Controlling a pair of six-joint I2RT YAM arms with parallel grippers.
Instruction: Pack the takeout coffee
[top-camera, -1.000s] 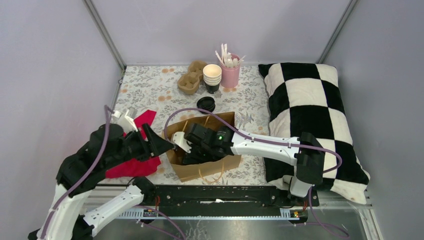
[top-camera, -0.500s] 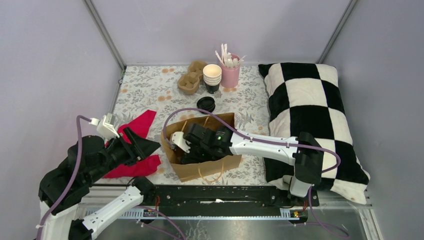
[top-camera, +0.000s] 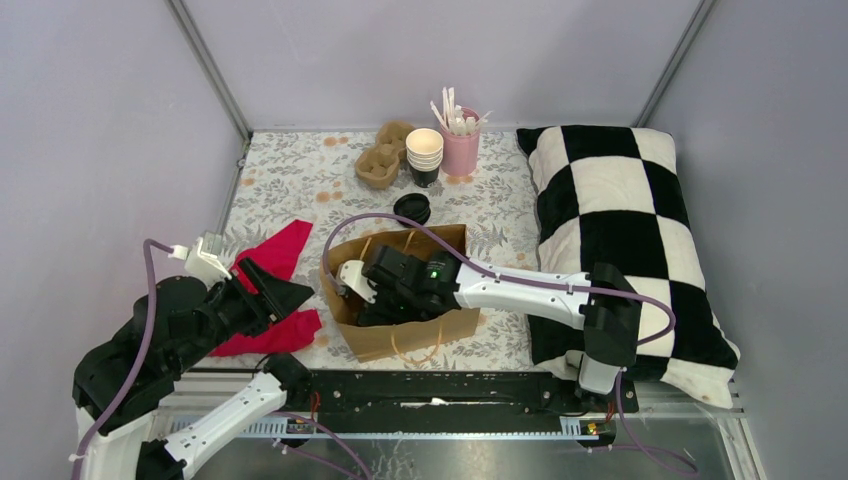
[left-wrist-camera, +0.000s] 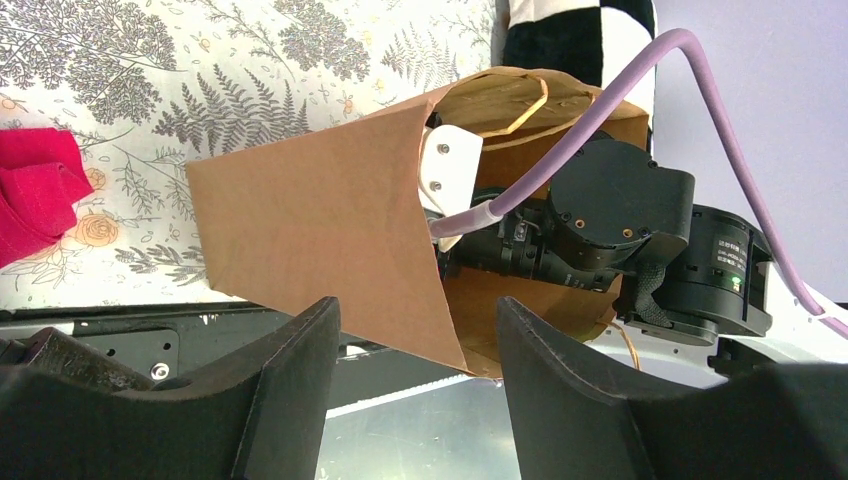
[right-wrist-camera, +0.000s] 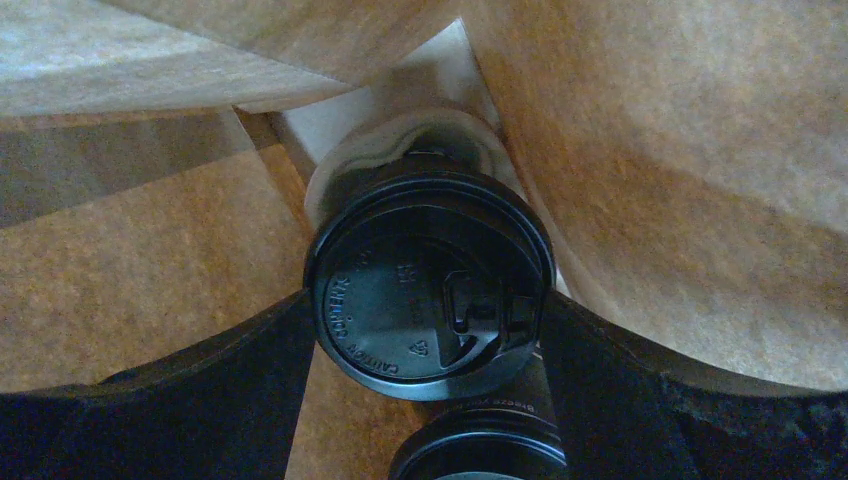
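The takeout coffee (right-wrist-camera: 430, 285), a black cup under a round black lid, stands in a pale pulp holder (right-wrist-camera: 400, 135) at the bottom of the brown paper bag (top-camera: 400, 335). My right gripper (right-wrist-camera: 425, 300) reaches down into the bag, and its two dark fingers (right-wrist-camera: 230, 380) press against the lid's sides. A second black lidded cup (right-wrist-camera: 480, 455) shows at the bottom edge of the right wrist view. My left gripper (top-camera: 300, 293) hangs open left of the bag with nothing in it. In the left wrist view the bag (left-wrist-camera: 310, 230) lies beyond its spread fingers (left-wrist-camera: 290, 390).
A red cloth (top-camera: 270, 262) lies under the left arm. At the back stand a stack of lidless cups (top-camera: 424, 155), a pink pot of stirrers (top-camera: 460, 148), a pulp carrier (top-camera: 380, 160) and loose black lids (top-camera: 411, 208). A checkered pillow (top-camera: 620, 230) fills the right side.
My left arm has drawn back to the left, away from the bag's rim. The bag has shifted slightly. The right gripper stays inside the bag.
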